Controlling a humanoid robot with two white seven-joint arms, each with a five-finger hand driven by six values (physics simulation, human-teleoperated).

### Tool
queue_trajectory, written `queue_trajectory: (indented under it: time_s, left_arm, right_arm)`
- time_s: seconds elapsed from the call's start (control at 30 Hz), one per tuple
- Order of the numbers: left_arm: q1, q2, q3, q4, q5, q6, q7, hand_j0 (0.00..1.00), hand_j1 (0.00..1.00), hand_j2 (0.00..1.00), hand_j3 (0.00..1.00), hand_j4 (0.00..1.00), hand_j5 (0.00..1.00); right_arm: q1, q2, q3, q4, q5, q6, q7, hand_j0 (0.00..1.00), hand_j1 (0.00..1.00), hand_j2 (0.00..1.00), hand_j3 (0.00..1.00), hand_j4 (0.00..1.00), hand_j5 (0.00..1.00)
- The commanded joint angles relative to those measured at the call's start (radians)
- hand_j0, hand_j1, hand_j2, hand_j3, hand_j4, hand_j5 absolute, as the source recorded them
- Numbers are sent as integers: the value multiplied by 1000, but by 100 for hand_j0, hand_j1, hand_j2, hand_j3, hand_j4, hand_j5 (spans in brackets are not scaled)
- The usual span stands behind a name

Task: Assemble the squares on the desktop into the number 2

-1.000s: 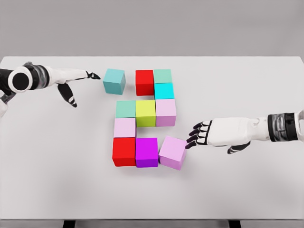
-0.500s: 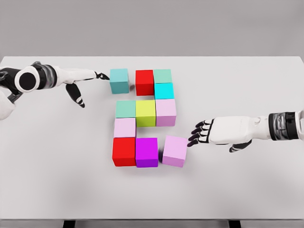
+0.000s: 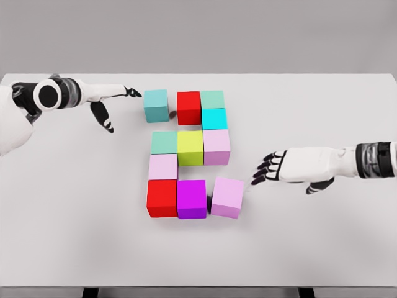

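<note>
Teal cube (image 3: 156,105), unlabelled, sat just left of the red cube (image 3: 188,107); left hand (image 3: 110,99) spread, fingertips touching it; right hand (image 3: 291,168) spread.

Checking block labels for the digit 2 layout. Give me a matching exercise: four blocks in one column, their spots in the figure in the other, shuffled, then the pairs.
Blocks:
1. yellow-green block
2. magenta block
3. cyan block
4. teal block by the left hand

Places:
A. bottom row, middle
B. top row, left end, small gap to its red neighbour
C. middle row, centre
D. right side, between top and middle rows

Pairs: 1-C, 2-A, 3-D, 4-B
</note>
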Motion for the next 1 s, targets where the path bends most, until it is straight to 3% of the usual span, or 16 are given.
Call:
queue_trajectory:
  time_s: [0.0, 0.3, 0.77, 0.9, 0.97]
  left_arm:
    - [0, -23, 1, 12, -3, -1, 1, 100, 100, 100, 100, 100, 100]
    - [0, -32, -1, -2, -5, -4, 1, 100, 100, 100, 100, 100, 100]
    - [-2, -37, 1, -8, -2, -2, 1, 100, 100, 100, 100, 100, 100]
    - [-11, 27, 4, -45, 18, -88, -3, 100, 100, 100, 100, 100, 100]
    - [-5, 69, 2, -57, 70, -172, -6, 100, 100, 100, 100, 100, 100]
  right_arm:
    - [0, -1, -1, 33, -4, 2, 0, 100, 100, 100, 100, 100, 100]
    - [-2, 52, 30, 33, 18, 2, 0, 100, 100, 100, 100, 100, 100]
    - [-14, 71, 28, -7, 16, 2, 0, 100, 100, 100, 100, 100, 100]
    - [-18, 75, 28, -18, 13, 2, 0, 100, 100, 100, 100, 100, 100]
    - [-21, 75, 28, -16, 9, 2, 0, 100, 100, 100, 100, 100, 100]
